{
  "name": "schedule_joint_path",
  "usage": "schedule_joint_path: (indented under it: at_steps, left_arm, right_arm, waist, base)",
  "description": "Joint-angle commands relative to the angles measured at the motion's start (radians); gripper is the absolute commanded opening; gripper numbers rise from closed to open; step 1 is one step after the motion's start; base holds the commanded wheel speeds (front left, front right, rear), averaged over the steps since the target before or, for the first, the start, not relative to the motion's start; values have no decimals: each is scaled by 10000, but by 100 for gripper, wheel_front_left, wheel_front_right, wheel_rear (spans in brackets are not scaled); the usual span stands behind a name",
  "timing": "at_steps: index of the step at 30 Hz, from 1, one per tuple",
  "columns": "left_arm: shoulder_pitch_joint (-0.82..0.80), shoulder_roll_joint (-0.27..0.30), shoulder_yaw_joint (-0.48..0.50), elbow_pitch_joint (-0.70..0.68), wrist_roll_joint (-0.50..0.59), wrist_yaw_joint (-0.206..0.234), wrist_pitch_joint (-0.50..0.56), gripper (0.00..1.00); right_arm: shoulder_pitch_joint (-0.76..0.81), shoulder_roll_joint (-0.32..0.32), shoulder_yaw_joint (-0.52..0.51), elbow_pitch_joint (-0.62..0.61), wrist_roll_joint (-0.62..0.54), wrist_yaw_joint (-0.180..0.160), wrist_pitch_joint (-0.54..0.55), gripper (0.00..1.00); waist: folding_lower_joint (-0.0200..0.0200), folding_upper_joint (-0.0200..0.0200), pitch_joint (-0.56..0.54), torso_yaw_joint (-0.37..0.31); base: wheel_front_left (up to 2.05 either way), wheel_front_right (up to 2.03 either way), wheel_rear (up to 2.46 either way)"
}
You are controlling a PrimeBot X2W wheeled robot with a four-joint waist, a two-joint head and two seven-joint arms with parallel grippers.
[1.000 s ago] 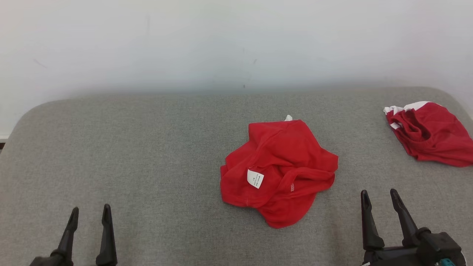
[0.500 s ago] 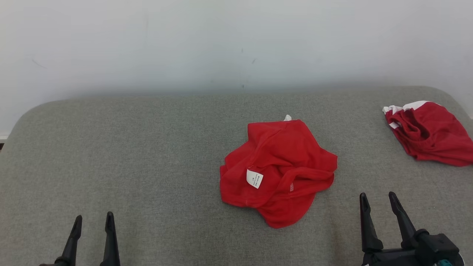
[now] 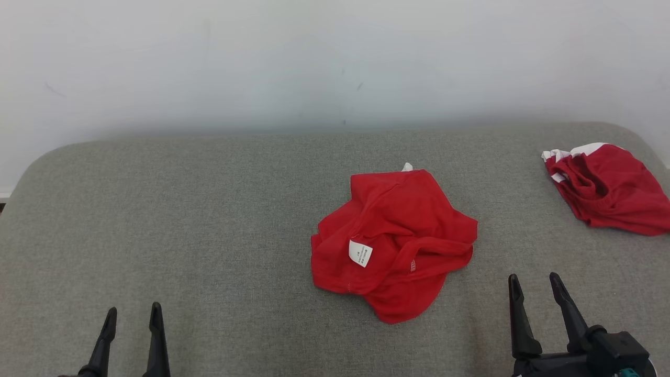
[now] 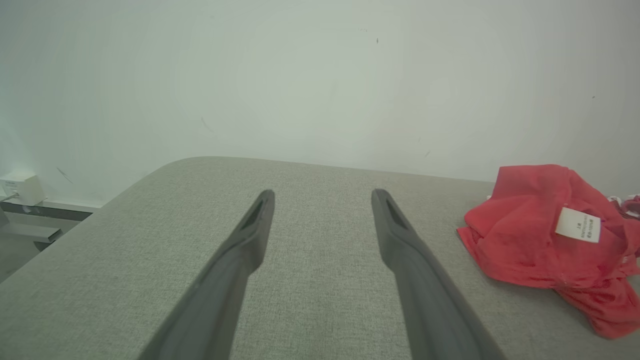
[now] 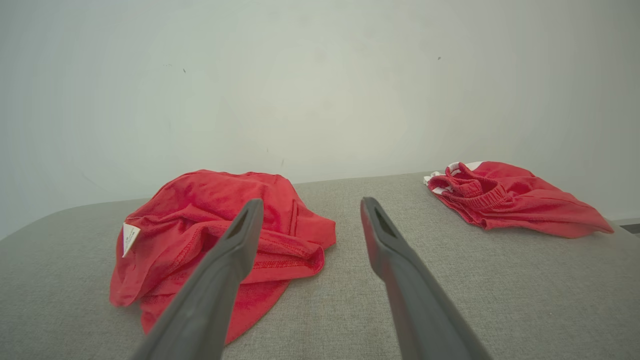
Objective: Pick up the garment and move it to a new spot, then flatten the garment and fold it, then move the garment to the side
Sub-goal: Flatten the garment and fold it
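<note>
A crumpled red garment point(image 3: 392, 241) with a white label lies in a heap right of the middle of the grey padded table point(image 3: 209, 220); it also shows at the right in the left wrist view, garment point(image 4: 545, 240), and at the left in the right wrist view, garment point(image 5: 210, 235). My left gripper point(image 3: 132, 314) stands open at the lower left, far from the heap, with nothing between its fingers. My right gripper point(image 3: 534, 283) stands open at the lower right, just right of and nearer than the heap, also holding nothing.
A second red garment point(image 3: 610, 188) with white trim lies bunched at the table's far right edge, garment point(image 5: 505, 197). A pale wall point(image 3: 335, 63) rises behind the table. The table's back corners are rounded. A white box point(image 4: 20, 189) sits off the table's left.
Both grippers have drawn back slightly toward the bottom of the head view, the left one more. The garments lie as before.
</note>
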Motion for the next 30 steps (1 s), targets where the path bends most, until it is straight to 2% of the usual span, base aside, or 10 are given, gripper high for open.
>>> schedule_joint_path:
  at_steps: [1, 13, 17, 23, 30]
  left_arm:
    - [-42, -50, 52, 37, 86, -27, -34, 100]
    - [-105, -116, 129, 198, 178, -110, -34, 100]
    - [-227, -118, -123, 323, 254, -143, -34, 100]
    - [-1079, -58, -1164, 683, 324, -156, -34, 100]
    - [-2422, 231, -3020, 1712, -112, -154, -26, 100]
  right_arm:
    - [75, -2, -3, 5, 29, -25, -14, 100]
    - [84, 2, 42, 48, 43, -25, -14, 100]
    - [52, 3, 54, 55, 44, -25, -12, 100]
    - [-93, 3, 198, 64, 75, -25, -12, 100]
    - [-294, 6, 321, 109, 155, -25, -12, 100]
  waist:
    - [0, 0, 0, -3]
    - [0, 0, -42, -36]
    - [0, 0, -35, -80]
    - [0, 0, 144, -288]
    - [0, 0, 617, -918]
  base:
    - [0, 0, 0]
    - [0, 0, 0]
    - [0, 0, 0]
    - [0, 0, 0]
    - [0, 0, 0]
